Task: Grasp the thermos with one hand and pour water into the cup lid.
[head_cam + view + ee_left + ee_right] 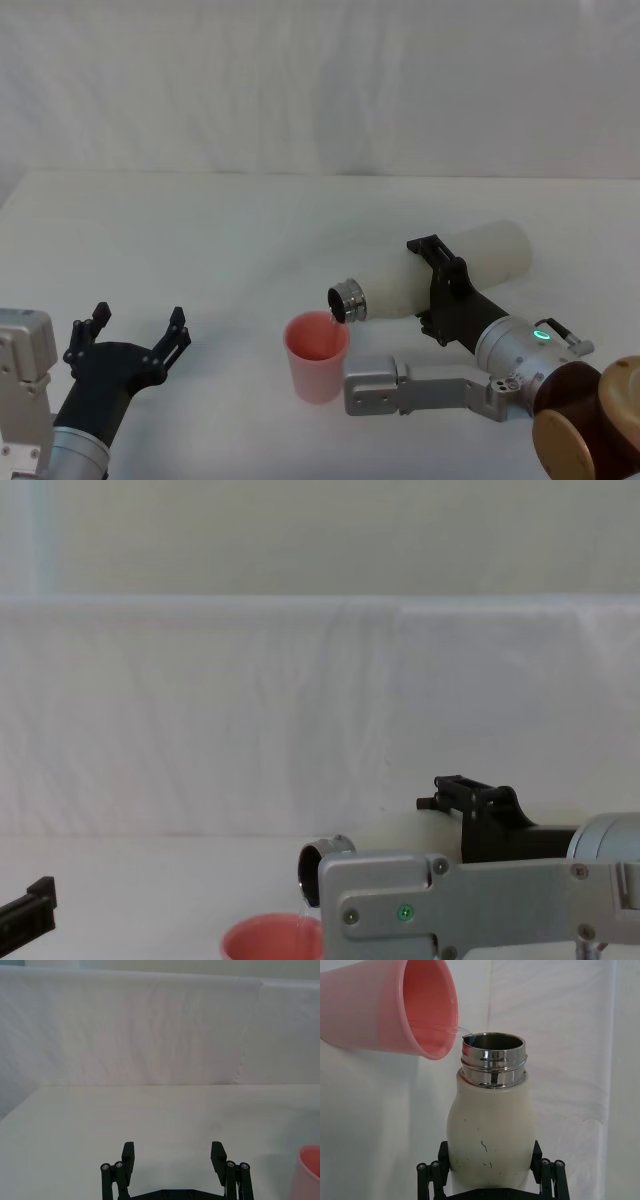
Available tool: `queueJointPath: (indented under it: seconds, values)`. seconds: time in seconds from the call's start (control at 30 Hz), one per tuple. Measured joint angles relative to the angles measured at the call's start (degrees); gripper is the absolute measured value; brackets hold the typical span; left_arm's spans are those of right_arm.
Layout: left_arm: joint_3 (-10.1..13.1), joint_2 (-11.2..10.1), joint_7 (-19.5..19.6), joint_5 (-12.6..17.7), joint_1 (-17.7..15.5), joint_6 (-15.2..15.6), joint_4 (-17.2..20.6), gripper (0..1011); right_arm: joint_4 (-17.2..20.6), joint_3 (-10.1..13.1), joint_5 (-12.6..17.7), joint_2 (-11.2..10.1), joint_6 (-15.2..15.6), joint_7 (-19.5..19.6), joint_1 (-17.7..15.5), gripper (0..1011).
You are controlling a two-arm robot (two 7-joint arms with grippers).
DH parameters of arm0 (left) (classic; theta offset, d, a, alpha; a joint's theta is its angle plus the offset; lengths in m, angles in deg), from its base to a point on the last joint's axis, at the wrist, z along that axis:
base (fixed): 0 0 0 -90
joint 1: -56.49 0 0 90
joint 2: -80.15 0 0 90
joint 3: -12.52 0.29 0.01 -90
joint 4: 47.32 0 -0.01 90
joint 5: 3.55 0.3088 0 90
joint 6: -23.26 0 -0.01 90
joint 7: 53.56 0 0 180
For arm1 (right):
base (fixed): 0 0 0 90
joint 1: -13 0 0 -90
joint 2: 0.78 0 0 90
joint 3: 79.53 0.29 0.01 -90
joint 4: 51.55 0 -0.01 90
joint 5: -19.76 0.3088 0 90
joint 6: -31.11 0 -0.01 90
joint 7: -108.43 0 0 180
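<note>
While tipped in right claw (440, 290), thermos (470, 265) over cup lid (317, 355).

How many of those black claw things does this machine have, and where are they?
2. The left gripper hovers open and empty over the table, left of the cup lid. The right gripper clamps the tilted thermos above that cup lid.
</note>
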Motion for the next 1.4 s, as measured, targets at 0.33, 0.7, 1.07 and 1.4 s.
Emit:
queueJointPath:
  seconds: [0.33, 0.7, 1.07, 1.4]
  values:
    - [0.0, 0.0, 0.0, 0.0, 0.0, 0.0, 0.0, 1001, -0.1, 0.0, 0.0, 0.0, 0.0, 0.0, 0.0, 957]
    - [0.0, 0.0, 0.0, 0.0, 0.0, 0.0, 0.0, 1001, -0.2, -0.1, 0.1, 0.1, -0.1, -0.2, 0.2, 957]
    - [0.0, 0.0, 0.0, 0.0, 0.0, 0.0, 0.0, 1001, -0.3, -0.3, 0.1, 0.0, -0.1, -0.4, 0.2, 957]
    - [0.0, 0.0, 0.0, 0.0, 0.0, 0.0, 0.0, 1001, -0.4, -0.5, 0.0, 0.1, -0.1, -0.6, 0.5, 957]
